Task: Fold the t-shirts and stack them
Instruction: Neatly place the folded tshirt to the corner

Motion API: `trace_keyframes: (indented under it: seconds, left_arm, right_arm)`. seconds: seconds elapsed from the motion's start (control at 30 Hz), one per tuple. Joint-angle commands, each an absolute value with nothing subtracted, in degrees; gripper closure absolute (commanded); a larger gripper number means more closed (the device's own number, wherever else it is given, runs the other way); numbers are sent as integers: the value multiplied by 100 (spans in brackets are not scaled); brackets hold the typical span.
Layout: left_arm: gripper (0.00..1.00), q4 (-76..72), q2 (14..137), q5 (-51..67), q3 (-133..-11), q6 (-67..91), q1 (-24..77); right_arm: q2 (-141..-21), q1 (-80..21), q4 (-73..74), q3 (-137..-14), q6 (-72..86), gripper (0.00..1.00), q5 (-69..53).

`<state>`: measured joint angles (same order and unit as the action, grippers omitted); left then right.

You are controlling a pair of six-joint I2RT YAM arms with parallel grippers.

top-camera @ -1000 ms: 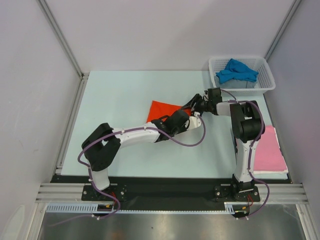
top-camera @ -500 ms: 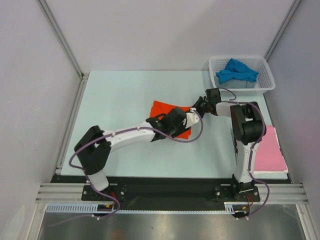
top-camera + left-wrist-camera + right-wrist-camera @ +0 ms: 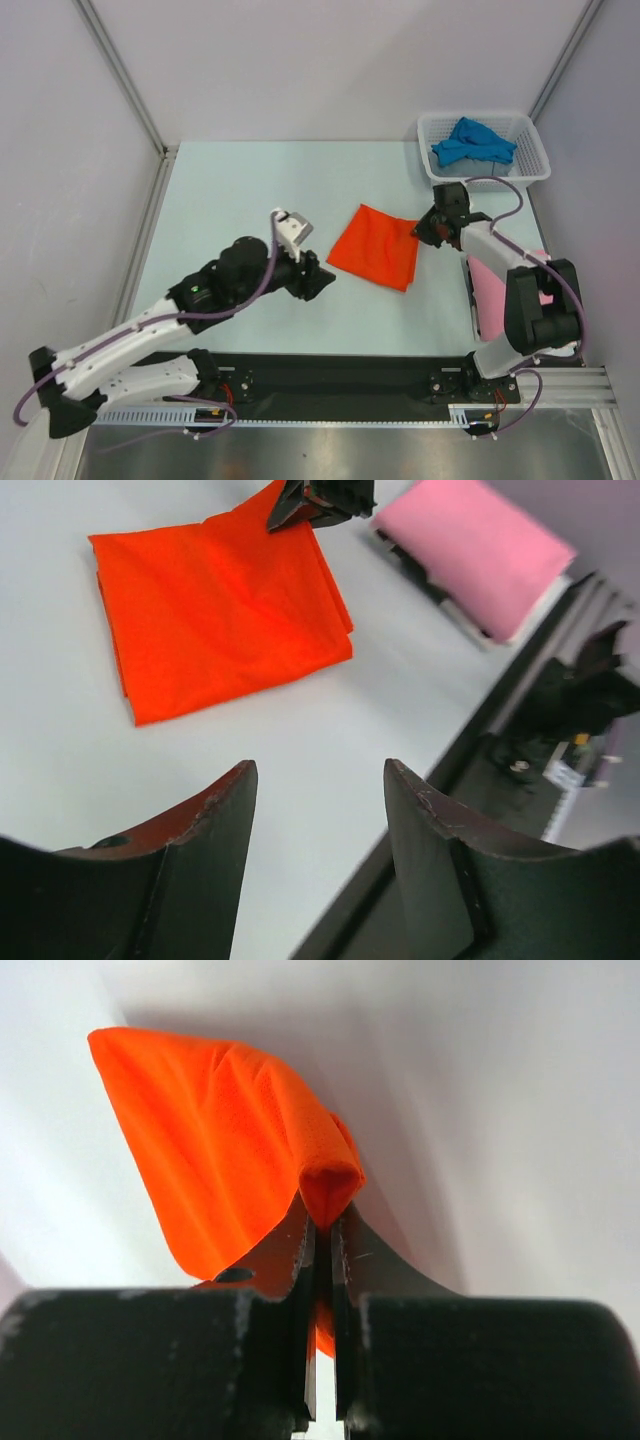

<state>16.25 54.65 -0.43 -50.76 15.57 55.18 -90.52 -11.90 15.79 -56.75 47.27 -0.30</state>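
A folded orange-red t-shirt (image 3: 375, 247) lies flat near the middle of the pale table (image 3: 240, 190), a little toward 3 o'clock in the overhead view. The right gripper (image 3: 322, 1225) has its jaws pressed almost together on the shirt's 2 o'clock corner. Its wrist camera shows a fold of orange cloth bulging up from between the two black fingers.

The left gripper (image 3: 318, 770) hangs off the shirt's 8 o'clock side, clear of the cloth, with its jaws spread well apart and nothing between them. Only bare tabletop shows in the gap.

A pink t-shirt (image 3: 470, 550), folded into a neat rectangle, rests at the table's 4 o'clock edge, partly behind the right arm in the overhead view. A crumpled blue t-shirt (image 3: 473, 142) sits inside the white mesh basket (image 3: 530, 165) at the table's 1 o'clock corner, well apart from the other two.
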Motion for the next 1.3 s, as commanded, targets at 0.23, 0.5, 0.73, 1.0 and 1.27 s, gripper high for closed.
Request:
trace_keyframes:
  seconds: [0.23,0.5,0.73,1.0,1.27]
  left_arm:
    - [41,2390,3973,447,-4887,2145,5528]
    - [40,2391,4174,949,-5044,1784,5520]
    - [40,2434,4394,1230,-5159,1494,5414]
    - [39,2417,4456,1503,-5150,1442,5291]
    - [40,2496,4465,1556,-5159,1389,5291]
  right_arm:
    - [-7612,-555,3444,-6010,4790,100,2232]
    - [-7611,-79,4227,-6854,4755,100,2487]
    - [-7629,-79,4886,-7558,5001,100,2839]
    - [-7559,-44,5106,-8015,5027,100,3067]
    - [-7901,289,5326,-8885,4957,100,2971]
